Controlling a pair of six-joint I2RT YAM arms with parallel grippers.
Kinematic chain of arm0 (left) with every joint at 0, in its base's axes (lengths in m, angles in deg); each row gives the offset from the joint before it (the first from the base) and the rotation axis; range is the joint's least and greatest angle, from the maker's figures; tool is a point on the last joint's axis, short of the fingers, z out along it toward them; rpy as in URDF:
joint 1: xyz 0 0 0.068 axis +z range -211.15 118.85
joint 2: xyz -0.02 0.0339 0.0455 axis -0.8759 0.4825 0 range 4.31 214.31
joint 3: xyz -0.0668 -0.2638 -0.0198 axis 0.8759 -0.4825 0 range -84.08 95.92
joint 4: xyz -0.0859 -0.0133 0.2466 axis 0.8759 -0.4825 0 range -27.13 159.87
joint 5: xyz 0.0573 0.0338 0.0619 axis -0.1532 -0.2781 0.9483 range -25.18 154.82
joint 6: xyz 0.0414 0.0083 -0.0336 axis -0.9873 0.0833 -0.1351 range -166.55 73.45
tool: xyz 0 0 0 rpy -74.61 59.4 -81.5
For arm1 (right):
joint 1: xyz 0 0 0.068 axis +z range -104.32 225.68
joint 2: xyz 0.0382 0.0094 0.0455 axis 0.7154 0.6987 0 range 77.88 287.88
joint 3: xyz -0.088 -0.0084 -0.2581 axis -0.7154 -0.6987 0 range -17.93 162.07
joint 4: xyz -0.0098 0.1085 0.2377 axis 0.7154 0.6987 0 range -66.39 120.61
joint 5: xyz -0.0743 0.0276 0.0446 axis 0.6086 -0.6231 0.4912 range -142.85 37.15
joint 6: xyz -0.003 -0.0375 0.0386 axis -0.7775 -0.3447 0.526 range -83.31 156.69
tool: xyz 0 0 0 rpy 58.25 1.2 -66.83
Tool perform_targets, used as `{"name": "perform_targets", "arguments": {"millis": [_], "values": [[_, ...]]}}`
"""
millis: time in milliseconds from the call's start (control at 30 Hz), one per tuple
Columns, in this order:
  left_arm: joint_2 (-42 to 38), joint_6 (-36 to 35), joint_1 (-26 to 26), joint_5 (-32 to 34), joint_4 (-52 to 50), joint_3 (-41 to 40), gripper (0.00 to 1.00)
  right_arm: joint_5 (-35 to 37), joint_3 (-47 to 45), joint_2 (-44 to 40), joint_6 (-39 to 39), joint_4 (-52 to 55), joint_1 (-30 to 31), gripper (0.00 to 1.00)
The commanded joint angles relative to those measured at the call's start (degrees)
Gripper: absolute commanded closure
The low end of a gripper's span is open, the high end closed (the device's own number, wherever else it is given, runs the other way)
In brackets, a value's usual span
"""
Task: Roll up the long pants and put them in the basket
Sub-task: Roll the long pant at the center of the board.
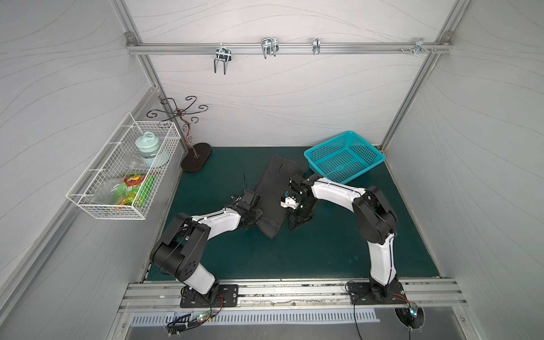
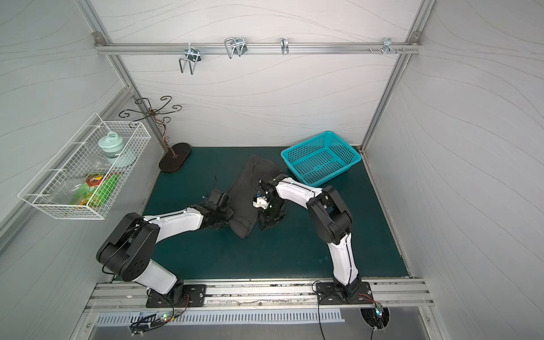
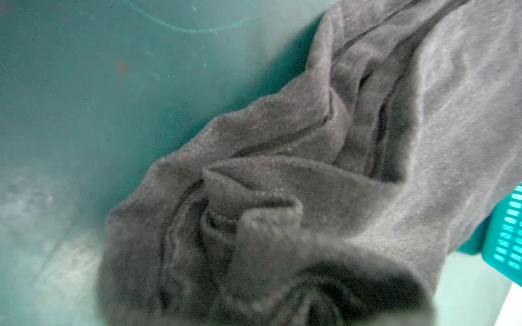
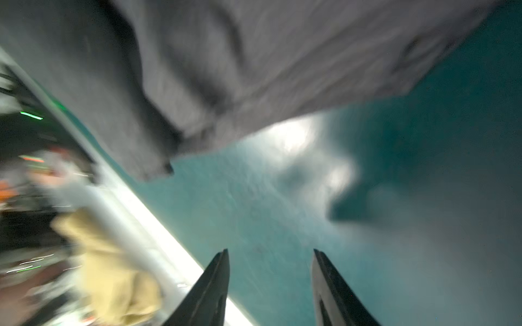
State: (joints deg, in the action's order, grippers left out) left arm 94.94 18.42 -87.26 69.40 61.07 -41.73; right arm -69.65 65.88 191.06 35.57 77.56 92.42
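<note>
I cannot read the left hand (image 1: 250, 219) properly. In both top views its dark body merges with the equally dark edge of the long pants (image 1: 273, 188), and its own wrist camera gives only bunched cloth up close, so I cannot tell whether it is pinching the fabric. The right wrist picture is smeared, yet the right hand (image 4: 269, 251) is plain there: two black fingers (image 4: 214, 282) spread apart with nothing between them, over bare mat with a corner of the pants ahead. The pants lie mid-tabletop (image 1: 294, 259) between the two hands as a narrow slanting strip, the far end near a teal perforated plastic basket (image 1: 344, 157). The tabletop is a dark green mat, walled by pale grey wavy-lined panels (image 1: 279, 97); a white wire basket (image 1: 123, 170) hangs on the left wall. The cloth looks soft and matt — charcoal, creased into deep folds.
</note>
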Motion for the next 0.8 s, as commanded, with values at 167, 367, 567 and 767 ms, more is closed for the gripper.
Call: {"name": "perform_targets", "arguments": {"millis": [167,367,567,767], "values": [[5.08,-0.99,-1.26,0.0,-7.28,3.61,0.86,31.75,-8.09,-10.8,3.5,-12.35,18.63,0.44],[5.42,-1.08,-1.75,-0.6,-7.12,4.06,0.86,40.26,-5.11,-8.92,7.06,-13.78,24.84,0.4],[6.37,-0.9,-1.91,-2.43,-5.47,4.09,0.86,40.6,-3.78,-8.44,8.64,-18.52,27.42,0.31],[6.22,-1.01,-1.91,-3.83,-4.92,4.65,0.86,35.28,-9.29,-10.56,8.74,-24.59,27.56,0.16]]}}
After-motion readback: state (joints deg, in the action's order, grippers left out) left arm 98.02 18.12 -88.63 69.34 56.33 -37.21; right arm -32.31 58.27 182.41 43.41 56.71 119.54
